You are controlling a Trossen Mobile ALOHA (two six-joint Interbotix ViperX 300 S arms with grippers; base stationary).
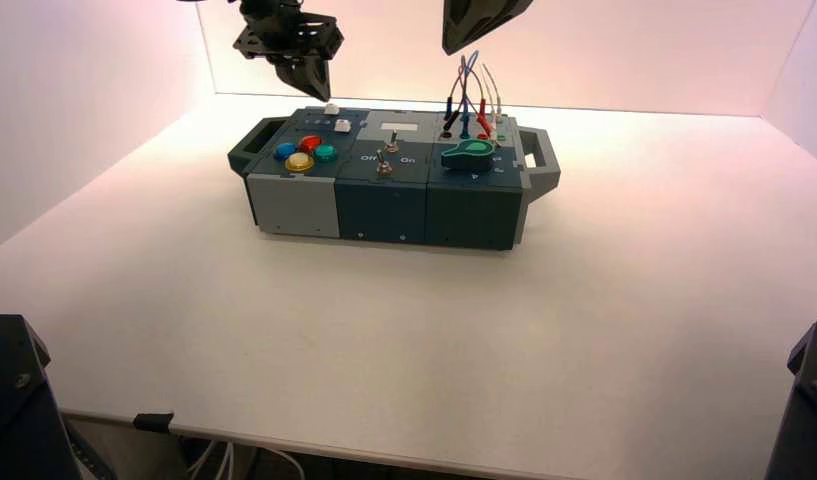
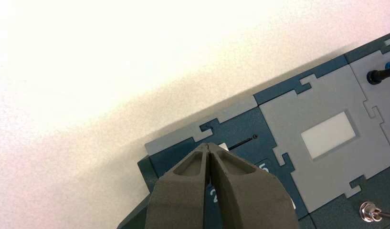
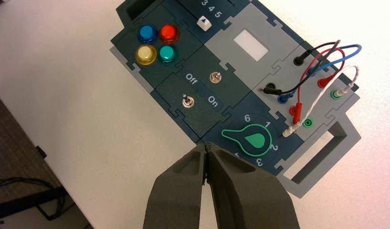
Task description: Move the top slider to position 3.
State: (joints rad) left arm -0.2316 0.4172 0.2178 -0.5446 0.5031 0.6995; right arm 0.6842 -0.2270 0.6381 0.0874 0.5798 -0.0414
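Now | left gripper (image 2: pixel 209 149) jaws closed at top slider (image 2: pixel 223 147), box's (image 1: pixel 384 205) far-left edge | right gripper (image 3: pixel 205 150) closed, aloft.

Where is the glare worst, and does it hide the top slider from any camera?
Left wrist view: the table beyond the box is washed out, and the shut left gripper covers most of the top slider. High view: bright back wall, slider visible. Right wrist view: even light; shut right gripper.

We count one box (image 1: pixel 384 190), four round buttons (image 3: pixel 156 45), two toggle switches (image 3: pixel 201 89), one green knob (image 3: pixel 247 140), two white sliders (image 1: pixel 337 117).
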